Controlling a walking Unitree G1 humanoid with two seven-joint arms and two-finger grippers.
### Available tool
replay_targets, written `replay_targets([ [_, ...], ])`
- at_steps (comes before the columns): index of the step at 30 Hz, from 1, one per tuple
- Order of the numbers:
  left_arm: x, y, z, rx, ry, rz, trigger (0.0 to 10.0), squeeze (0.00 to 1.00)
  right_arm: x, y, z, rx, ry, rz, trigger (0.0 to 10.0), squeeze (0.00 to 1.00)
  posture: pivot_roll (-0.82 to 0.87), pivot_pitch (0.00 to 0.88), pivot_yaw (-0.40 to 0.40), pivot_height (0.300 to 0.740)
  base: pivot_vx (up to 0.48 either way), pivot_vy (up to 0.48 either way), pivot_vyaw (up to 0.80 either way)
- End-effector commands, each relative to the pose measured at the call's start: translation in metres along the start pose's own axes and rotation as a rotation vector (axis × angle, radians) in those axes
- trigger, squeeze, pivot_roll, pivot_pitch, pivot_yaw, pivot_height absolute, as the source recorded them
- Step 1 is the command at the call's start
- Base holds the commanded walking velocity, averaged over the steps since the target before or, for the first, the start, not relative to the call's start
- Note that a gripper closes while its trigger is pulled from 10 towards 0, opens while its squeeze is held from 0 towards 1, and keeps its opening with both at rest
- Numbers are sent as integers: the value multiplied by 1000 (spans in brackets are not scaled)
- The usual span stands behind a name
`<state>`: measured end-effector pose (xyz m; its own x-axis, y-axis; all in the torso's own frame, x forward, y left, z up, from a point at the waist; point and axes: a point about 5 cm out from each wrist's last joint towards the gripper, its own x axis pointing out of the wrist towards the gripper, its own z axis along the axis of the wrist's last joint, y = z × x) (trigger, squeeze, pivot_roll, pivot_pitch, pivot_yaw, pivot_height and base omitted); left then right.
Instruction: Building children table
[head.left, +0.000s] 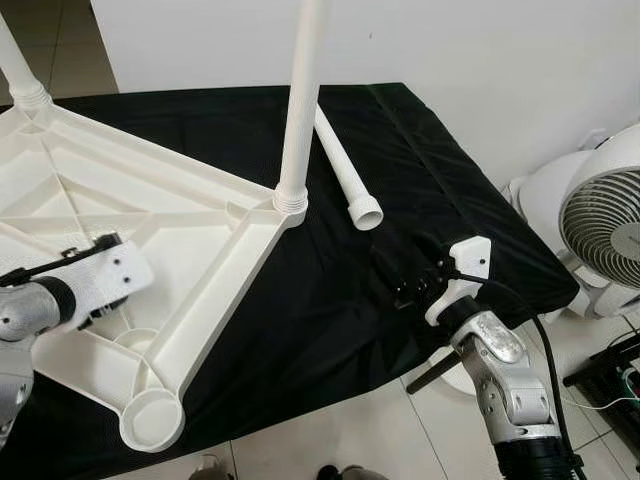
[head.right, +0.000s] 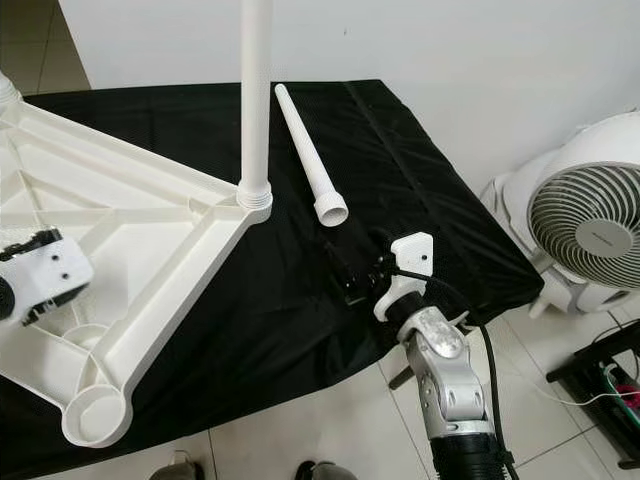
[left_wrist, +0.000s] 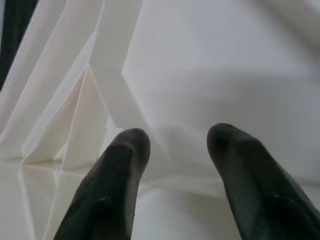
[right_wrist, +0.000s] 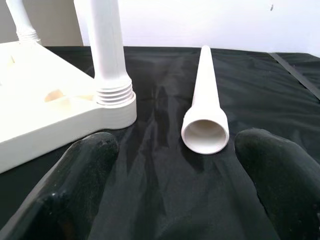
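Worktop (head.left: 330, 330) draped in a black cloth (head.right: 300, 330), floor tiles at the near edge.

Tabletop (head.left: 170, 270): white moulded plastic, lying upside down on the left half of the worktop, underside ribs and diagonal braces exposed. Round leg socket (head.left: 152, 418) at the near corner is unfilled.

Fitted leg (head.left: 300, 110): white tapered tube, upright, screwed into the tabletop's right corner socket, threaded collar visible at its base. Second upright leg (head.left: 20, 70) at the far left corner.

Loose leg (head.right: 310, 160): same white tapered tube, lying flat on the cloth just right of the fitted leg, not touching the tabletop. Wide open end faces near, narrow end points far.

Right hand (right_wrist: 192, 175): low over the cloth, just near of the loose leg's open end, fingers spread wide either side of it, holding nothing. Leg not between the fingertips, apart from both.

Left hand (left_wrist: 177, 145): over the tabletop underside on the near left, fingers parted, nothing gripped, pointing at a rib junction.

White fan (head.right: 590, 220) on the floor at right; badge on its grille hub too small to read.
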<state>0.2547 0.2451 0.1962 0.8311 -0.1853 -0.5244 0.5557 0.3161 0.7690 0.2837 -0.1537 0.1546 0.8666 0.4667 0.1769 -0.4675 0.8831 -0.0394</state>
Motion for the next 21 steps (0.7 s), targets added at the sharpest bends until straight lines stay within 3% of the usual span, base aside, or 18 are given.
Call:
replay_targets([
  [1, 1, -6, 6, 32, -35, -58, 10000, 0, 0, -4, 0, -12, 1, -7, 10000, 0, 108, 81, -87, 740, 0, 0, 0],
  [6, 1, -11, 7, 47, -45, -107, 10000, 0, 7, -3, 1, 4, -4, -14, 10000, 0, 111, 74, -82, 740, 0, 0, 0],
  [16, -17, 18, -18, 10, 51, -16, 10000, 0, 9, -3, -1, 2, -11, -17, 10000, 0, 123, 83, -78, 740, 0, 0, 0],
  [21, -21, 18, -26, 38, 94, -22, 10000, 0, 9, -3, -1, 0, -10, -15, 10000, 0, 124, 88, -80, 740, 0, 0, 0],
])
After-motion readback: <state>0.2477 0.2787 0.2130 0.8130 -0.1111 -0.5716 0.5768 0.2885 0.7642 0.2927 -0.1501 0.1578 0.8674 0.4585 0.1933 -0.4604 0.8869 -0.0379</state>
